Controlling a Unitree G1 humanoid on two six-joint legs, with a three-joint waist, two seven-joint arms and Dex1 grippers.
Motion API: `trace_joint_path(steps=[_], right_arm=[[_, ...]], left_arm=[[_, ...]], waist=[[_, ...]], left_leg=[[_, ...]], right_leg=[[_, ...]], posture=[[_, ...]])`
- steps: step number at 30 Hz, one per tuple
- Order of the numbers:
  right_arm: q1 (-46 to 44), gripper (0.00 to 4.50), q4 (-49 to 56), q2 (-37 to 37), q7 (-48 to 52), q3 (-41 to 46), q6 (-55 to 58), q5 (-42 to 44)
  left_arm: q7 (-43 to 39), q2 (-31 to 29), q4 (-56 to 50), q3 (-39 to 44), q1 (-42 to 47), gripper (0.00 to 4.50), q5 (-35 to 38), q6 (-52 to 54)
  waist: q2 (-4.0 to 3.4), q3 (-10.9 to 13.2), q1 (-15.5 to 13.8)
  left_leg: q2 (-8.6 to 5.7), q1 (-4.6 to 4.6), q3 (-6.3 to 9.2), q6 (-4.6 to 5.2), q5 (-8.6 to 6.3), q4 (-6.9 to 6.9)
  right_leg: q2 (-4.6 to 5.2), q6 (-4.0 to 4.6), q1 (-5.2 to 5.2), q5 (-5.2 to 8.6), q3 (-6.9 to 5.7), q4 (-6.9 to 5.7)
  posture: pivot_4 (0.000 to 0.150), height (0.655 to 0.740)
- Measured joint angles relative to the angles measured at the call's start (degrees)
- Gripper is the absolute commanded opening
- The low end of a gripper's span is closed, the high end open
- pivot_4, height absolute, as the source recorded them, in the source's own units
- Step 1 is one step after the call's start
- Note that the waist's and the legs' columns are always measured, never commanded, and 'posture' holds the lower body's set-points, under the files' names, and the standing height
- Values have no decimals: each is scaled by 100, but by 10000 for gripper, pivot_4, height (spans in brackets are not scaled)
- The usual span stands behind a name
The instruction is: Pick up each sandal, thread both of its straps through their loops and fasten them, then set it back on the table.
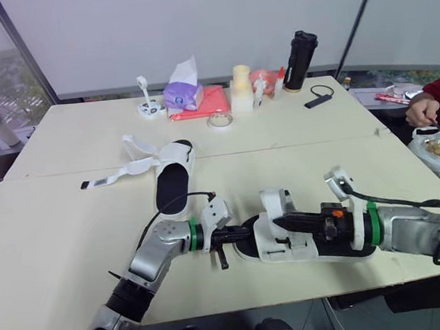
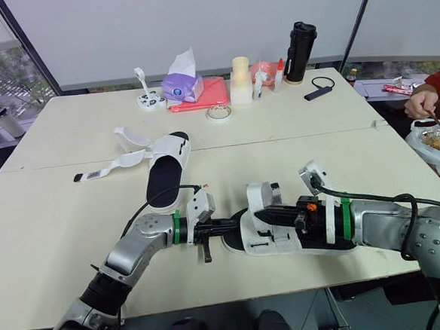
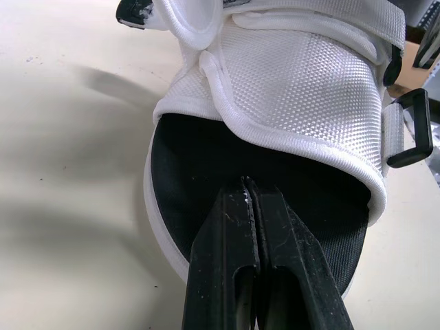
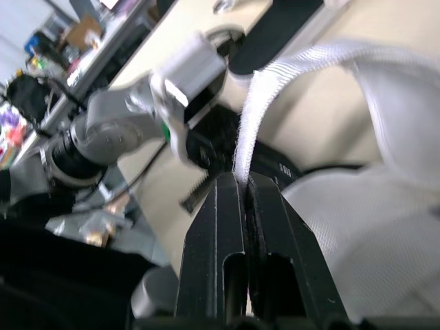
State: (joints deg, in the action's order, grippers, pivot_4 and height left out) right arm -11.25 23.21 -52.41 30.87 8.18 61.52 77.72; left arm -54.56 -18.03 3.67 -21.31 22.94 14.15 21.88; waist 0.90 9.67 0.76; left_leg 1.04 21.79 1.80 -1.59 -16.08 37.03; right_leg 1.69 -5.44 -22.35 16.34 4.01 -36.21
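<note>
Two sandals lie on the tabletop. One sandal sits by the front edge, between both grippers. The left gripper is closed, its tips together over the black insole. The right gripper pinches a white strap of that sandal. The other sandal lies toward the middle, its straps loose.

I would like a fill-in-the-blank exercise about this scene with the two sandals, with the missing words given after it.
1. The right gripper is shut on a white ____ of the near sandal.
2. The fingers of the left gripper are ____, with the tips at the black insole.
3. The far sandal lies on the ____.
Missing words: strap; shut; table.
</note>
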Motion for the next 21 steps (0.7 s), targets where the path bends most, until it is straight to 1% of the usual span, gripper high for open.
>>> trace_joint_path(steps=[6,14,21], right_arm=[[0,993,-95,12,300,-86,71,-315],[-91,993,-97,457,288,-279,65,-685],[112,993,48,574,270,-268,195,-646]], left_arm=[[17,0,-14,0,-14,0,0,-1],[106,-6,-96,-3,-75,0,0,0],[112,-8,-95,-4,-78,0,-1,-1]], waist=[[0,0,2],[0,0,3],[0,0,3]], left_leg=[[0,0,-1,0,0,1],[0,1,0,0,0,0],[0,1,0,0,0,-1]], right_leg=[[-1,0,0,0,0,0],[-2,-9,-2,-5,0,0],[-2,-8,-1,-4,0,0]], posture=[[1500,7400],[1500,7400],[1500,7400]])
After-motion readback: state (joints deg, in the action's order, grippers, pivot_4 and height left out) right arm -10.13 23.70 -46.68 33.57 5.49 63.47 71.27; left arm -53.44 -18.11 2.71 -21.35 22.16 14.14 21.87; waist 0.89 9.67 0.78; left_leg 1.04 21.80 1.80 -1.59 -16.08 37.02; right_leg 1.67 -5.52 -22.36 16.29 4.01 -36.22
